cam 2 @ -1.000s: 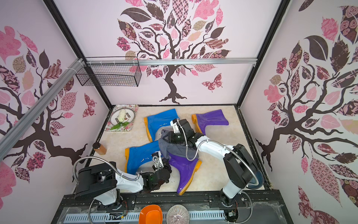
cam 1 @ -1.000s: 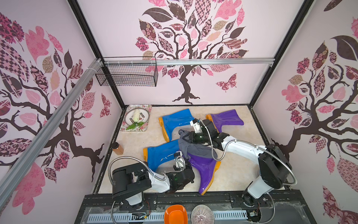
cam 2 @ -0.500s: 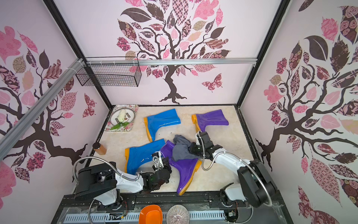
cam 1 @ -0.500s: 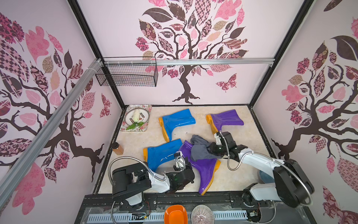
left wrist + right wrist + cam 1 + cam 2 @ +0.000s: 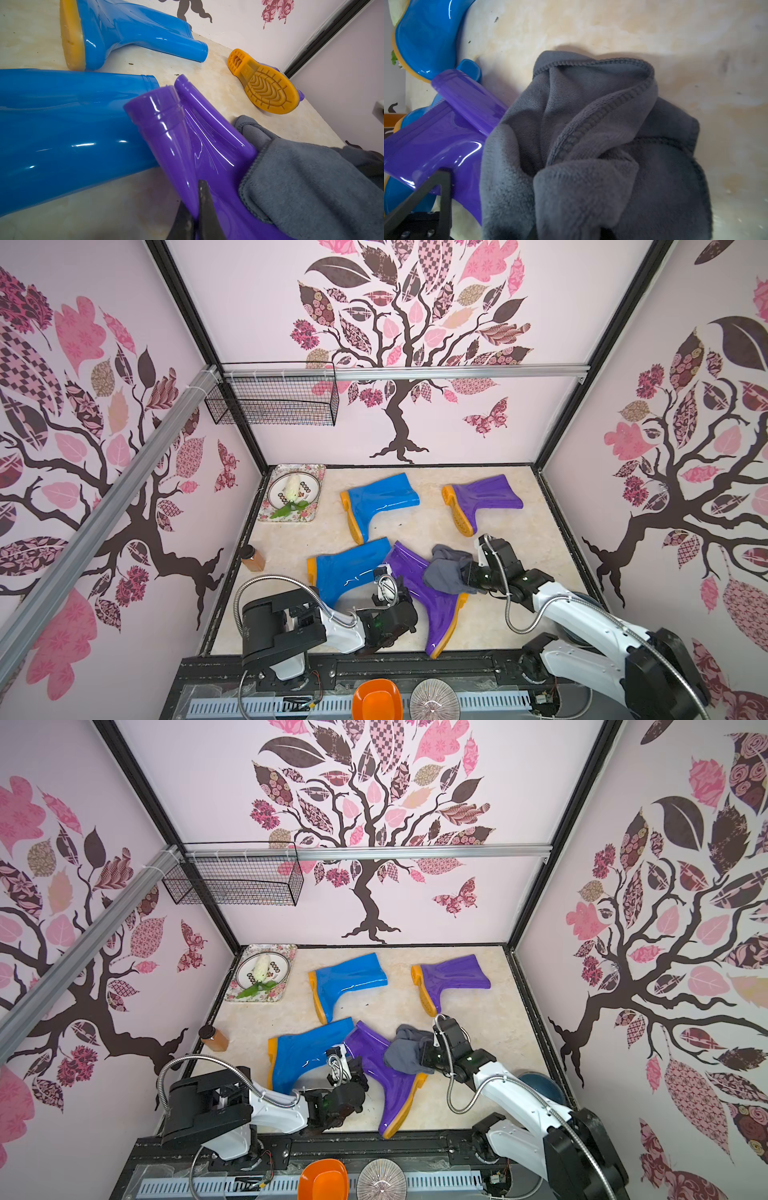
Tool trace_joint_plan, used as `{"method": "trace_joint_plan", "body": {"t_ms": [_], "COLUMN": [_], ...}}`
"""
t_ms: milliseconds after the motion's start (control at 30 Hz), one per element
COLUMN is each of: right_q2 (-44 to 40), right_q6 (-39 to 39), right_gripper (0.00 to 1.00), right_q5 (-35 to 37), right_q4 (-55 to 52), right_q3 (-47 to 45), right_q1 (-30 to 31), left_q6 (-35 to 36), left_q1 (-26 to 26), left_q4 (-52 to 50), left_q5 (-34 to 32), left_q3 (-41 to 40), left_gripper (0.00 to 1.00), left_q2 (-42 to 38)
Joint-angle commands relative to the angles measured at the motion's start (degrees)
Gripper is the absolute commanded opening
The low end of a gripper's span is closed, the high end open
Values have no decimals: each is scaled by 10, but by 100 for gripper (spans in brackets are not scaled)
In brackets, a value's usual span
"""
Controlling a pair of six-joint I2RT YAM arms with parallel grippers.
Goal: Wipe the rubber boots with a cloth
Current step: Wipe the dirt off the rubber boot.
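Cloth [image 5: 446,572] sits bunched over the back of the ankle of the front purple boot [image 5: 432,608], hanging out past that boot's heel side, and we see the right gripper [image 5: 467,574] pressed together on its folds there. At the same boot's shaft we find the left gripper [image 5: 196,197] pinching the thin rubber wall, jaws nearly meeting. The near blue boot [image 5: 349,572] touches that boot's cuff with its own, while the far blue boot [image 5: 380,499] and far purple boot [image 5: 484,497] lie well behind it.
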Motion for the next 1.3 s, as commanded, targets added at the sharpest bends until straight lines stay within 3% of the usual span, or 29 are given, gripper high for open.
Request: {"method": "trace_joint_plan", "body": {"t_ms": [0,67,233,300,400,533,733,833,967,1033,1133,1267], "right_q2": [50,87,165,164,93,-32,-131,-167,-125,-72,-32,-46], "right_q6": [0,4,-7,-7,-19,-16,53,99,165,172,173,178], "right_gripper": [0,0,0,0,0,0,0,0,0,0,0,0], "right_q5": [20,-19,-46,-40,-5,50,31,41,125,124,105,170], "right_q4": [4,35,34,34,0,-86,-174,-198,-217,-197,-162,-121], "right_q3": [24,14,33,30,37,74,80,95,119,119,100,53], "right_q1": [-29,-83,-93,-92,-71,3,90,183,370,432,437,432], "left_q6": [13,15,16,16,15,15,19,20,20,20,32,40], "left_q1": [-1,-2,-2,-2,-2,-2,-1,0,0,1,0,2], "left_q4": [12,9,6,7,8,13,16,16,17,19,19,17], "left_q5": [-20,-22,-27,-25,-25,-26,-31,-33,-29,-30,-32,-36], "left_q3": [3,-1,-6,-5,-4,-2,0,1,8,9,11,8], "left_gripper": [0,0,0,0,0,0,0,0,0,0,0,0], "left_q2": [-12,-19,-24,-22,-21,-18,-18,-18,-11,-10,-14,-28]}}
